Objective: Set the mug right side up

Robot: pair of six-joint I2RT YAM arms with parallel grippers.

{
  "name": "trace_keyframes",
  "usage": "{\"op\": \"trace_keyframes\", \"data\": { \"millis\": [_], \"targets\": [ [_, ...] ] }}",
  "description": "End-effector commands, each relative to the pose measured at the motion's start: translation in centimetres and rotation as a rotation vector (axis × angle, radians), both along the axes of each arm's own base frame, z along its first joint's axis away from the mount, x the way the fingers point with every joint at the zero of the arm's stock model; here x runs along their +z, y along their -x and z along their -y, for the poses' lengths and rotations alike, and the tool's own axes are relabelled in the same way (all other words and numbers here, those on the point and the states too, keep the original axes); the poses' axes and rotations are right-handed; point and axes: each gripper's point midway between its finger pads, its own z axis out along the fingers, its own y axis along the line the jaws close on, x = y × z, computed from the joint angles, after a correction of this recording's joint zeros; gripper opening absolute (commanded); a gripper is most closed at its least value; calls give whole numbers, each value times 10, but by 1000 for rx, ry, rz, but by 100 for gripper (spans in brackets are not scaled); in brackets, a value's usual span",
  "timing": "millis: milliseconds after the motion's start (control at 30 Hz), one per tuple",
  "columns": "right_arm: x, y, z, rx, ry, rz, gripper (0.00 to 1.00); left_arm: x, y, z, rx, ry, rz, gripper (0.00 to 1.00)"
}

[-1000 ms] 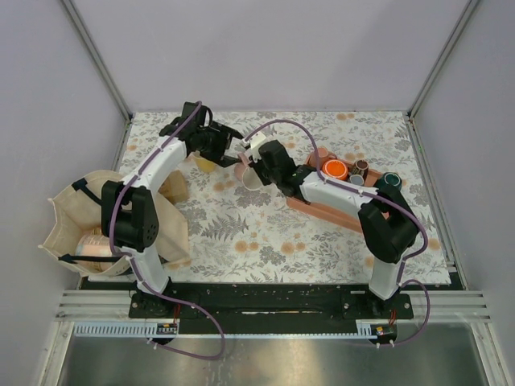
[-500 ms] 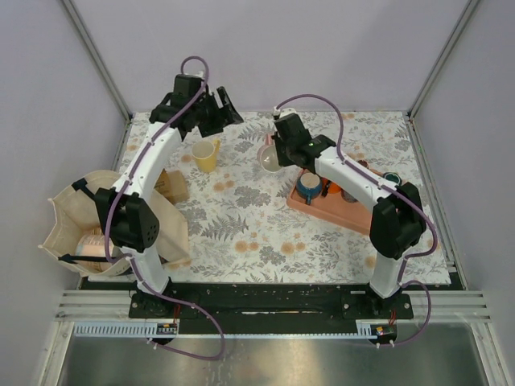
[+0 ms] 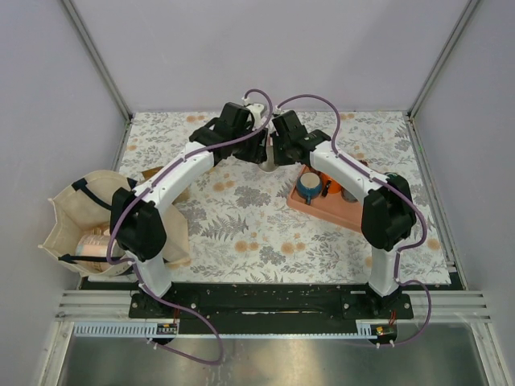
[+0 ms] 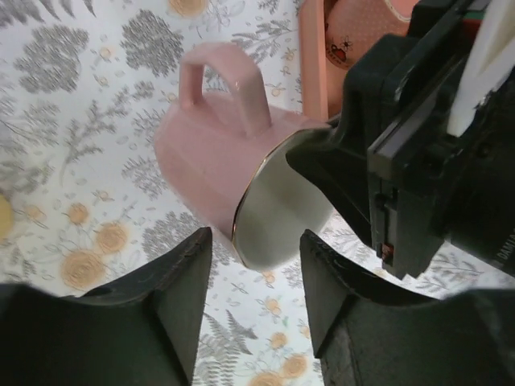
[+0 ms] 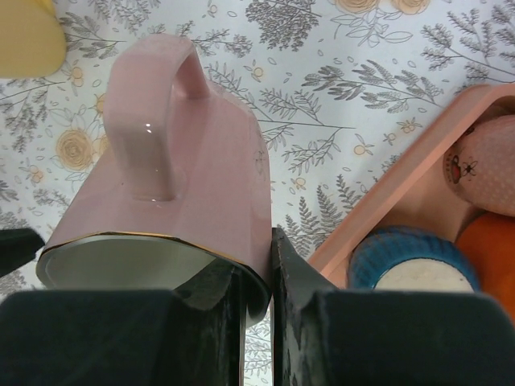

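A pink mug (image 5: pixel 193 169) with a gold rim and white inside is held off the flowered table, tilted on its side with the handle up. My right gripper (image 5: pixel 257 265) is shut on its wall at the rim, one finger inside and one outside. My left gripper (image 4: pixel 256 241) is open, its jaws straddling the space just below the mug's mouth (image 4: pixel 282 201) without touching it. In the top view both grippers meet at the back middle of the table, left (image 3: pixel 256 149) and right (image 3: pixel 278 153), and mostly hide the mug.
A salmon tray (image 3: pixel 322 211) lies right of the mug and holds a blue cup (image 3: pixel 308 186) and other cups. A yellow mug (image 5: pixel 28 36) stands to the left. A cloth tote bag (image 3: pixel 80 225) sits at the table's left edge.
My left arm has shifted a little and turned near the mug and now faces its mouth. My right gripper keeps the mug at about the same spot.
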Motion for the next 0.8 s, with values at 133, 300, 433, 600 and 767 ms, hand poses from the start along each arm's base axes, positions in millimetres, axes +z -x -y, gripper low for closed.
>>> {"op": "trace_keyframes", "data": {
  "millis": [133, 300, 433, 600, 767],
  "targets": [
    [54, -11, -28, 33, -209, 81, 0, 11, -39, -22, 93, -138, 236, 38],
    [55, -7, -35, 67, -277, 43, 0, 4, -50, -25, 102, -183, 278, 40],
    [57, -5, -44, 109, -343, 24, 0, -7, -48, -18, 53, -178, 262, 6],
    [61, 0, -48, 163, -393, 10, 49, -11, -44, -17, 27, -176, 240, 0],
    [92, 11, -22, 232, -470, 33, 84, -5, -45, -41, 103, -128, 149, 0]
  ]
}}
